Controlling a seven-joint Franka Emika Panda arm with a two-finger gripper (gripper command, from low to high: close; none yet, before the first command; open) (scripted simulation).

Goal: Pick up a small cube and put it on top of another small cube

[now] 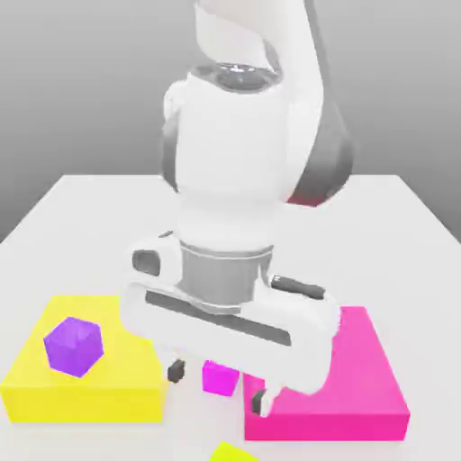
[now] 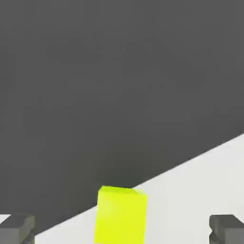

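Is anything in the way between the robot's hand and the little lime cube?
No, nothing that I can see. In the hand view, the lime cube shows between the open sides of the hand, with nothing visible in between.

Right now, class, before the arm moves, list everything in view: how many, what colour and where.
Big flat block: one, yellow, on the table at the exterior view's left
Larger cube: one, purple, on the yellow block
Big flat block: one, pink-red, at the exterior view's right
Small cube: one, magenta, between the flat blocks
Small cube: one, lime, at the exterior view's near edge
Table: one, white, beneath everything
Arm: one, white and grey, above the table
End effector: one, dark-tipped, open above the table
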